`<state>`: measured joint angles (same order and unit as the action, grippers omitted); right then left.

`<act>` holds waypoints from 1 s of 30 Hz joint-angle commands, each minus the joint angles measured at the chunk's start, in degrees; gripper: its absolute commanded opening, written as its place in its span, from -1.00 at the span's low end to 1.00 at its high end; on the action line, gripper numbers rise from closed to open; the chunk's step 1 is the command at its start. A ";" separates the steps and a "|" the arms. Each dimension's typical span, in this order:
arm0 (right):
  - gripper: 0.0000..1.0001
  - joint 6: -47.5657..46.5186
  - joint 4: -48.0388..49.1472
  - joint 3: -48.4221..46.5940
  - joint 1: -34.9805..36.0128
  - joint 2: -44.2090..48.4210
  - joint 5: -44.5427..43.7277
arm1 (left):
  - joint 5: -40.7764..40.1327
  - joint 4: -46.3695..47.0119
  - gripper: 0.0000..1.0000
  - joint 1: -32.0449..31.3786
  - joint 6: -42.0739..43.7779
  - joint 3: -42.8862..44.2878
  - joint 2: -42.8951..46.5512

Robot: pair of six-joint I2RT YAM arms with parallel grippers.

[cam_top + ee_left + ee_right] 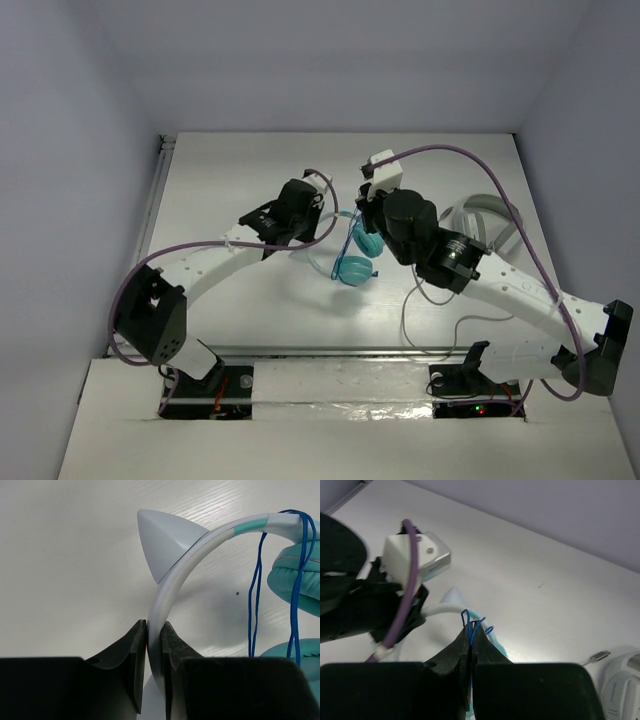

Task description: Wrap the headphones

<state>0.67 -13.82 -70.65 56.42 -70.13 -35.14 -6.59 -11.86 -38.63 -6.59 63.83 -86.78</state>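
Over the table (250, 170) centre, betw. both arms: the headphones (353, 270). The headband (200, 542) arcs away from the left gripper (154, 632) toward the R arm, earcups (295, 580) at its far end. L jaws are clamped tight on the band, edge-on. The cord (256, 595) hangs in strands across the band's teal end. The right gripper (471, 641), nearer that end, is pinched closed on a cord loop. Judgement: you lead the cord crosswise to the band's long axis, w/ the R arm.
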 commanded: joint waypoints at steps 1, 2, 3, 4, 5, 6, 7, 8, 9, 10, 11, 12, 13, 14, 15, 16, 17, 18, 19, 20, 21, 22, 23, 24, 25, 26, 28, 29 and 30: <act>-1.00 -4.35 7.14 1.57 -2.54 -0.62 -1.07 | 6.32 2.46 -1.00 -0.48 0.79 -0.99 6.01; -1.00 -4.79 8.10 2.18 -3.16 -0.97 -1.60 | 7.11 2.37 -1.00 -0.48 1.05 -1.25 7.40; -1.00 -4.97 9.24 2.71 -3.86 -1.32 -2.13 | 8.68 2.37 -1.00 -0.48 1.14 -1.86 8.20; -1.00 -5.06 9.78 3.67 -5.08 -2.02 -2.57 | 10.35 2.37 -1.00 -0.48 1.23 -2.13 8.90; -1.00 -5.06 11.52 4.38 -5.62 -2.12 -3.09 | 11.15 2.19 -1.00 -0.48 1.40 -2.39 10.13; -1.00 -5.15 12.24 5.08 -6.14 -2.21 -3.10 | 11.68 2.02 -1.00 -0.48 1.58 -2.40 10.58; -1.00 -5.24 12.76 6.13 -6.85 -2.29 -3.27 | 12.38 1.58 -1.00 -0.48 1.67 -2.31 11.02; -1.00 -5.50 13.20 6.75 -6.85 -2.38 -3.80 | 12.74 1.49 -1.00 -0.48 1.84 -2.40 11.63; -1.00 -5.76 15.65 7.37 -6.85 -2.38 -4.15 | 13.35 1.40 -1.00 -0.48 2.28 -2.22 11.72; -1.00 -5.76 15.93 7.63 -7.55 -2.56 -4.07 | 14.40 1.14 -1.00 -0.48 2.54 -2.05 11.90; -1.00 -5.68 16.19 8.16 -7.56 -2.99 -4.24 | 15.11 1.05 -1.00 -0.48 2.63 -1.87 12.25; -1.00 -5.76 16.98 8.60 -7.56 -3.26 -5.02 | 15.99 1.22 -1.00 -0.48 2.90 -1.78 12.43; -1.00 -5.59 17.25 8.86 -8.08 -3.26 -5.47 | 17.39 1.40 -1.00 -0.48 2.81 -1.87 12.60; -1.00 -5.33 17.51 9.82 -8.08 -3.17 -5.56 | 17.66 1.49 -1.00 -0.48 2.81 -1.78 12.69; -1.00 -5.24 18.12 10.27 -8.08 -2.91 -5.47 | 18.36 1.57 -1.00 0.30 2.72 -1.87 12.78; -1.00 -4.19 18.22 10.71 -8.08 -2.82 -5.12 | 20.63 2.36 -1.00 0.83 2.29 -2.04 12.95; -1.00 -3.75 18.31 11.15 -8.08 -2.65 -4.94 | 21.78 2.89 -1.00 1.36 2.11 -2.31 13.39; -1.00 -3.31 18.65 12.19 -8.08 -2.30 -4.33 | 22.84 3.41 -1.00 2.24 1.85 -2.57 13.74; -1.00 -2.87 18.75 12.64 -8.69 -2.12 -3.89 | 25.11 4.12 -1.00 2.25 1.76 -2.66 13.92; -1.00 -2.25 18.57 12.91 -8.70 -2.12 -3.63 | 26.09 4.21 -1.00 3.03 1.58 -2.66 14.01; -1.00 -1.20 18.22 13.43 -9.40 -2.03 -2.49 | 27.93 4.99 -1.00 3.56 1.23 -2.66 14.44; -1.00 -1.19 18.22 13.78 -9.40 -1.77 -1.87 | 28.90 5.44 -1.00 4.52 1.23 -2.84 14.45; -1.00 -0.67 18.31 14.22 -9.40 -1.42 -1.26 | 29.96 5.79 -1.00 5.14 0.62 -3.01 14.80; -1.00 1.25 18.65 14.75 -10.10 -1.07 -0.56 | 31.10 6.23 -1.00 5.84 0.27 -3.19 15.06; -1.00 1.96 18.75 15.54 -10.80 -0.37 1.37 | 32.76 7.45 -1.00 7.15 -0.09 -3.45 15.33; -1.00 3.36 18.75 15.98 -10.81 0.07 2.17 | 33.56 7.98 -1.00 7.78 -0.61 -3.71 15.94; -1.00 4.43 18.83 16.51 -11.42 1.13 5.06 | 35.76 9.13 -1.00 9.09 -1.49 -4.07 16.29; -1.00 5.74 18.83 16.95 -12.29 1.48 6.12 | 36.12 9.39 -1.00 9.10 -1.76 -4.15 16.56; -1.00 6.45 19.01 17.21 -13.17 1.92 7.35 | 36.38 9.92 -1.00 9.10 -2.37 -4.24 16.82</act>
<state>3.20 1.69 -54.22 44.64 -70.85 -32.29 23.51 -9.72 -30.28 -4.67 59.46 -73.63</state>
